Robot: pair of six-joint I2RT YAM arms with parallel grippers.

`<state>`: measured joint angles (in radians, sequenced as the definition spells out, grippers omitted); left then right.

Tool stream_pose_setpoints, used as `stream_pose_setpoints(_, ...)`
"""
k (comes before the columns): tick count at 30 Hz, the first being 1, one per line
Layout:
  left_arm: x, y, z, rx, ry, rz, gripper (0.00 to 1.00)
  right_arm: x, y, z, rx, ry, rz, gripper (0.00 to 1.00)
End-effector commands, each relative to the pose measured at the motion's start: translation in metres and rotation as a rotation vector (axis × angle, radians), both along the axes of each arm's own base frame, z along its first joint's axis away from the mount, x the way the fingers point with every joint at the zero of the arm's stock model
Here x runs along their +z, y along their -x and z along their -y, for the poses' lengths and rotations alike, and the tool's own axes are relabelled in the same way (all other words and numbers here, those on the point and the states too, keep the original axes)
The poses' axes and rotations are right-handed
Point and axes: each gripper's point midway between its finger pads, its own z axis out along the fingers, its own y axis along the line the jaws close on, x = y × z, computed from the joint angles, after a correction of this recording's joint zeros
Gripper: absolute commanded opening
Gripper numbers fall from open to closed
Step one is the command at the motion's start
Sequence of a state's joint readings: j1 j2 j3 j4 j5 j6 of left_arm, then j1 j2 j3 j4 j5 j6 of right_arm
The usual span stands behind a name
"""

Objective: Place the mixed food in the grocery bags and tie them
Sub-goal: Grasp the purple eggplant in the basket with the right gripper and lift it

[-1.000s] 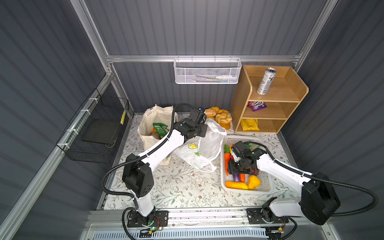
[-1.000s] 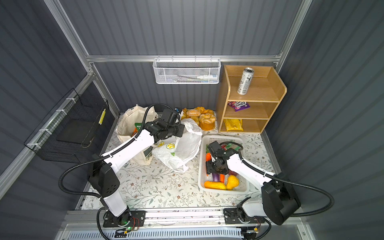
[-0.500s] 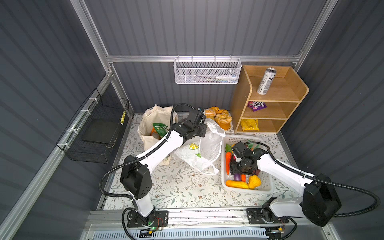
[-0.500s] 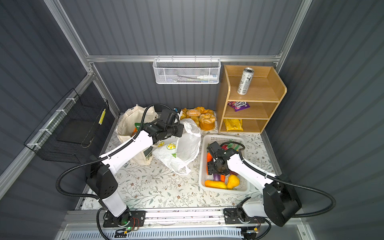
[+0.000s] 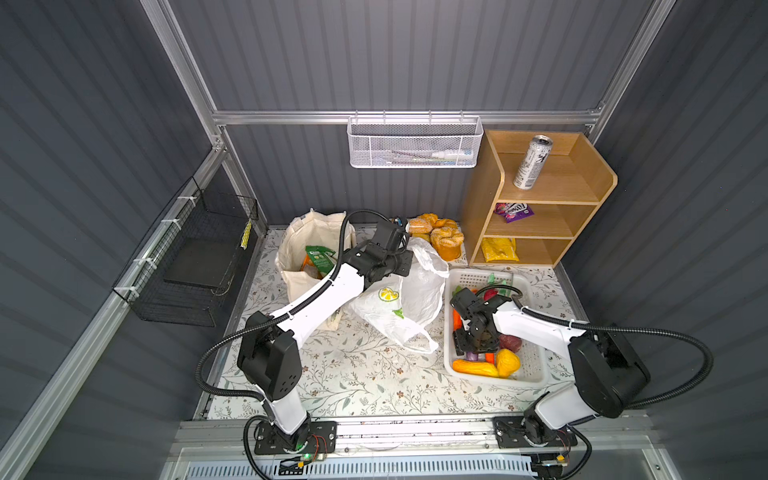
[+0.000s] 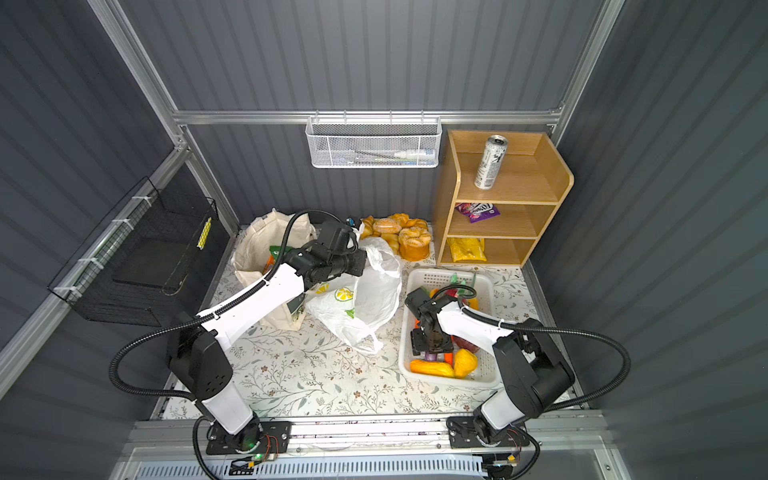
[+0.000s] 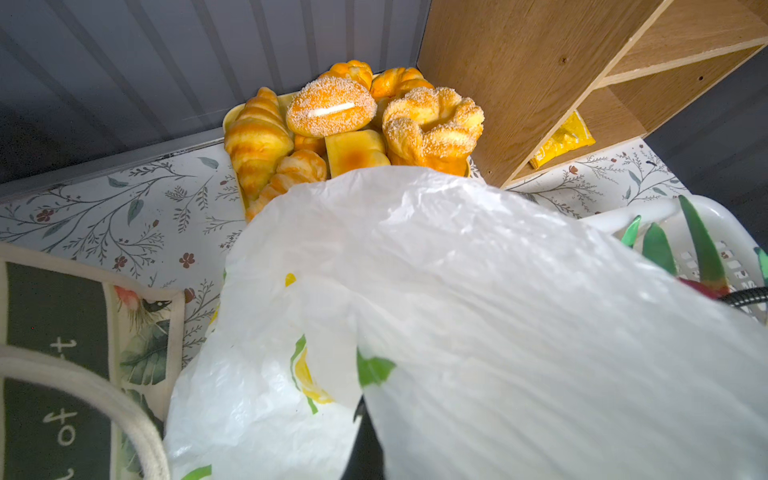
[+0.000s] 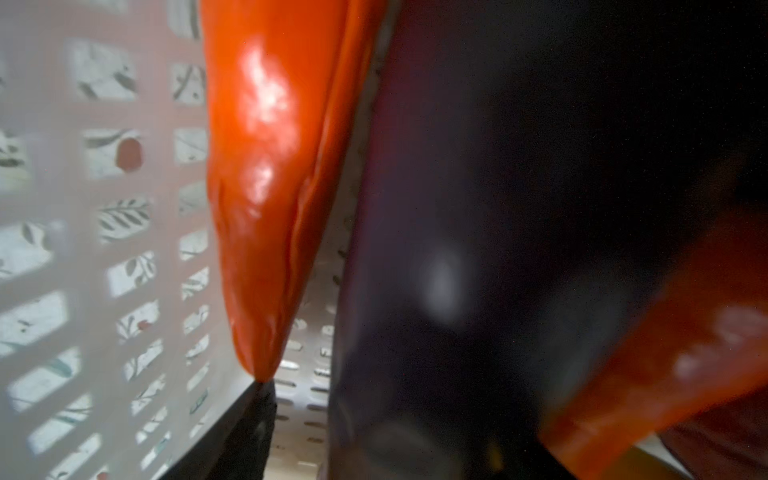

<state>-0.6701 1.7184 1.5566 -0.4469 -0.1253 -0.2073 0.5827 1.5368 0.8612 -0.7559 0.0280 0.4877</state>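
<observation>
Canvas tote [image 5: 297, 245]: centre-left, upright, green packet [image 5: 319, 257] inside.
Left gripper [image 5: 409, 261]: centre, clamped on the raised plastic bag [image 5: 419, 293].
Right gripper [image 5: 476, 347]: right of centre, down in the basket [image 5: 534, 376], jaws spread astride the eggplant [image 8: 457, 199], not pinching.
Can [image 5: 532, 163]: upper right, top of the shelf [image 5: 575, 178].

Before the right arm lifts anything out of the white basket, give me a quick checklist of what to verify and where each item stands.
1. Left pincer shut on the thin white lemon-printed plastic bag: ok.
2. Bag mouth open and facing up: cannot tell.
3. Right pincer over the glossy purple toy eggplant inside the white perforated plastic basket: ok.
4. Jaws closed on the eggplant: not yet.
5. Orange toy carrot clear of the lift: not ok. It lies right beside the eggplant, with its tip at a fingertip.
</observation>
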Motion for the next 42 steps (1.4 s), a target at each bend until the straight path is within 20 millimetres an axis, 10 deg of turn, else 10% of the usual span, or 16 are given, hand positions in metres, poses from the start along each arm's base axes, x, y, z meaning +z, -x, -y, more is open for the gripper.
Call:
stream_pose_setpoints(1, 0.017, 0.001, -0.004, 0.003, 0.044, 0.026, 0.00, -0.003, 0.010, 0.010, 0.000, 0.044, -0.024, 0.68)
stream_pose_setpoints(11, 0.018, 0.002, -0.002, -0.002, 0.053, 0.017, 0.00, 0.026, 0.000, 0.009, -0.031, -0.030, 0.121, 0.33)
stream_pose_setpoints(35, 0.017, 0.003, 0.002, -0.012, 0.062, -0.008, 0.00, 0.185, 0.002, 0.009, -0.064, -0.371, 0.520, 0.31)
stream_pose_setpoints(42, 0.017, 0.002, 0.009, -0.038, 0.067, -0.023, 0.00, 0.259, 0.031, -0.053, 0.290, -0.732, 0.531, 0.31)
